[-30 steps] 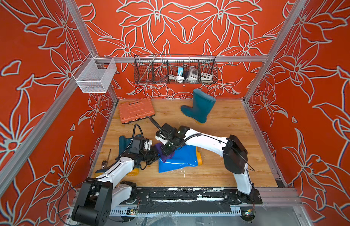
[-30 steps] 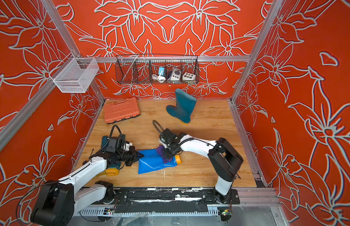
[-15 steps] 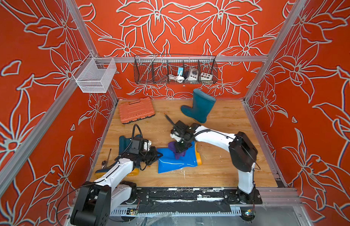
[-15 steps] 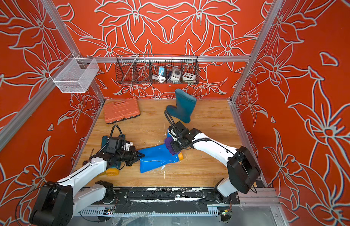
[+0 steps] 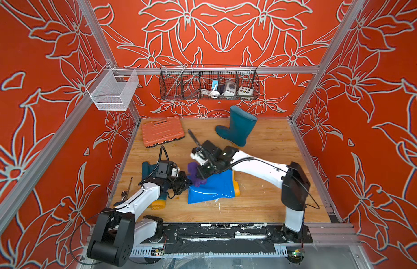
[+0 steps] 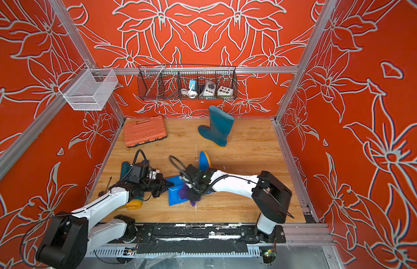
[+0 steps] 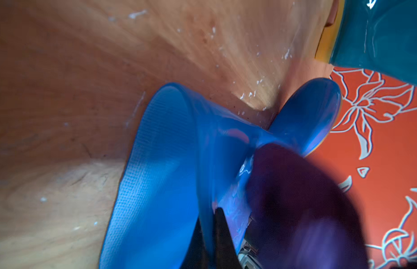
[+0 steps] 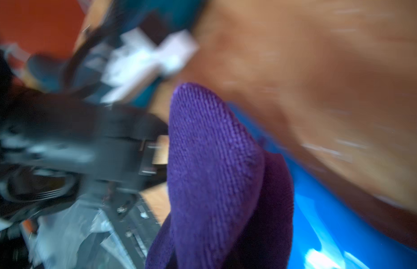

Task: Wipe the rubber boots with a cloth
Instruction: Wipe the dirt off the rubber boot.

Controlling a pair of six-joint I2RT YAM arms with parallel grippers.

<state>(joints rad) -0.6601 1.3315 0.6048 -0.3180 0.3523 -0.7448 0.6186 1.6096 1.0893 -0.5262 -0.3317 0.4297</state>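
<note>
grip matters most on the glossy bright blue rubber boot point(image 5: 212, 187), which lies on its side on the wooden floor point(image 5: 261, 200). its skin looks slick and its shaft soft enough to fold flat, so i judge it will slide and buckle under a rub unless pinned at the shaft mouth. the left gripper point(image 5: 185, 182) sits at that mouth, jaws narrow around the shaft wall in the left wrist view, though whether they pinch it i cannot tell. the right gripper point(image 5: 204, 171) is clamped on the soft purple terry cloth point(image 5: 195, 175), bunched against the blue boot near its mouth; limp as it is, it is best held by a thick wad. a dark teal rubber boot point(image 5: 147, 167) lies near the blue boot's mouth, behind the left gripper. a second teal boot point(image 5: 237, 127) stands well apart from the blue boot, as does the flat orange plastic case point(image 5: 162, 131). bare floor past the blue boot's yellow-orange sole point(image 5: 236, 186) leaves room for strokes.
</note>
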